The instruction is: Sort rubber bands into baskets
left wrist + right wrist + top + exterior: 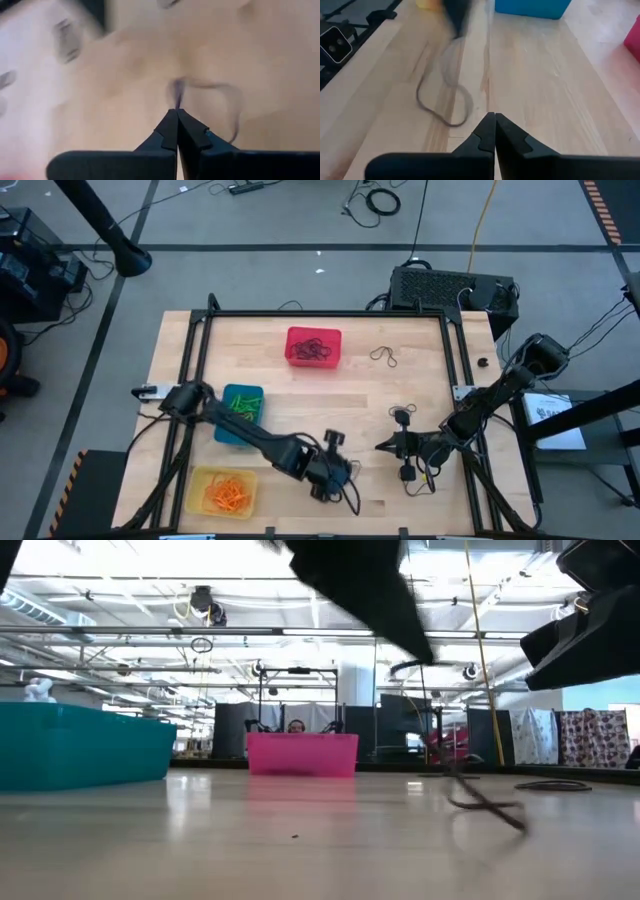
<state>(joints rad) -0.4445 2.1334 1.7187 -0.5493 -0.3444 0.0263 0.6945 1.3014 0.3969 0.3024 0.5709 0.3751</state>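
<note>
The left tool (345, 480) is low over the front middle of the wooden tabletop (400, 395). Its two tips are pressed tight together. In the left wrist view the tips (176, 116) pinch the end of a thin dark rubber band (227, 97), and the rest of the band hangs in the air below them.

The right tool (383, 446) is close by, a little to the right, and it points toward the left tool. Its tips are clenched too, with nothing between them. In the right wrist view the left tool's dark band (442, 97) hangs in the air ahead of those tips (494, 118).

The red basket (314, 347) sits near the back of the tabletop with dark bands inside. The blue basket (239, 414) sits on the left side with green bands inside, partly under the left arm. The yellow basket (223, 491) is at the front left corner with orange bands inside. One more dark band (385, 356) lies alone on the wood, right of the red basket.
</note>
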